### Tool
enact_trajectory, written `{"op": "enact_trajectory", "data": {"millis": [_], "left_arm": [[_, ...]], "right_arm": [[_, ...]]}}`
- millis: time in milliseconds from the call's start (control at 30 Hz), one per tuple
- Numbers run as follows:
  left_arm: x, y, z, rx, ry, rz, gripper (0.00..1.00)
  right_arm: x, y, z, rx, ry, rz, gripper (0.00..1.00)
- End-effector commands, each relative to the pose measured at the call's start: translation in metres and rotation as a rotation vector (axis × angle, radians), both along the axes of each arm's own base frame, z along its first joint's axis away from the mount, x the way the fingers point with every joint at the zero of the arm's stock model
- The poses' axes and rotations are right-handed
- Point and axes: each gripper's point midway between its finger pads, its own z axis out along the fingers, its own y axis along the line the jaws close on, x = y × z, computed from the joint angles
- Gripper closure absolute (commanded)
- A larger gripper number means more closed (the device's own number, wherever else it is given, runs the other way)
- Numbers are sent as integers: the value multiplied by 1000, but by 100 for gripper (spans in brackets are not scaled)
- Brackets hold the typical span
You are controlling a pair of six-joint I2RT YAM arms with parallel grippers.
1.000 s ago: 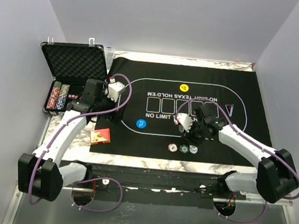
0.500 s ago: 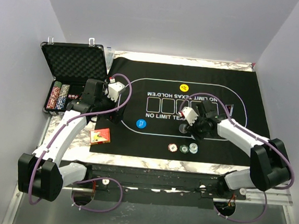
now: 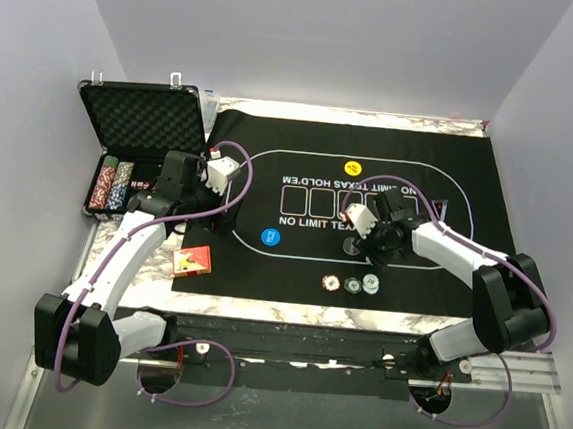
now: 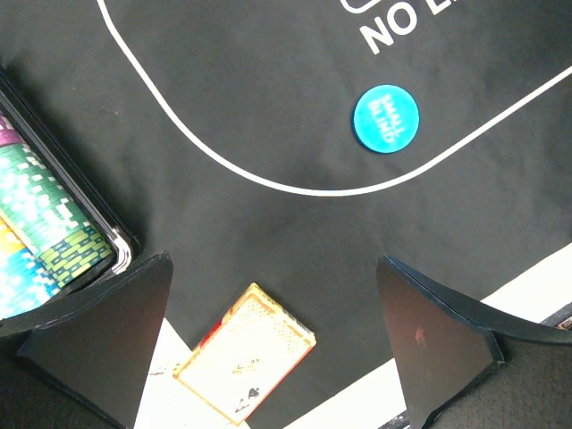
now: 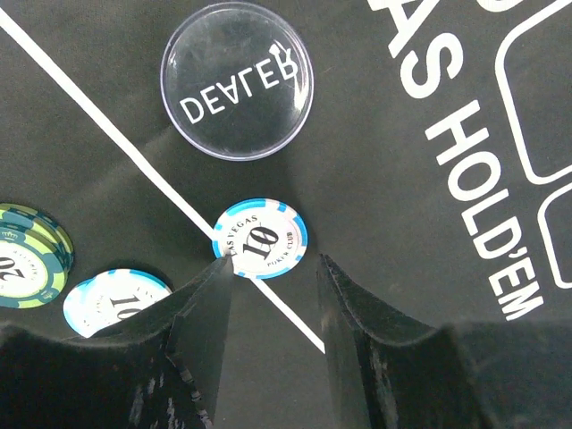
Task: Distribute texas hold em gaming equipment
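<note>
The right arm's elbow has swung in toward the middle of the table since a second ago, while the right gripper (image 5: 273, 261) has barely shifted over the oval line. The left arm hasn't budged.

In the right wrist view the claw is released, jaws partly apart with nothing between them. A blue-and-white poker chip (image 5: 260, 239) marked 10 lies flat on the felt mat (image 5: 402, 179), right at the fingertips and on the white line. At twelve o'clock from that chip, apart from it, is the clear dealer button (image 5: 237, 80). At nine o'clock there's a green chip stack (image 5: 31, 255), and at eight o'clock a second blue-and-white chip (image 5: 112, 299).

The left gripper (image 4: 273, 261) is spread wide, gripping nothing, hanging above the mat. In its own view the card box (image 4: 246, 353) lies at six o'clock, down on the surface at the mat's near edge, and the blue button (image 4: 385, 117) sits at one o'clock.

From above, the yellow button (image 3: 352, 166) is at twelve o'clock from the right gripper. The open case (image 3: 139, 116), with its rows of chips (image 3: 111, 184), fills the ten o'clock corner.
</note>
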Motion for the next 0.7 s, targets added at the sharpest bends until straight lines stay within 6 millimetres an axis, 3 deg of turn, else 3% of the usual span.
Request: {"op": "enact_trajectory", "data": {"millis": [0,233,467,667], "left_arm": [[4,3,0,6,-13,10,1],[3,3,-1,7,-11,10,1],[3,2,2,2,-19,8,1],[-1,0,4,-6,-27,-15,1]], "right_arm": [[5,13,-3,52,12,29,55],[20,18,3,74,-40,1,56],[26,27,30,141,-101,-15,57],[-18,28,51,184,18,66,39]]}}
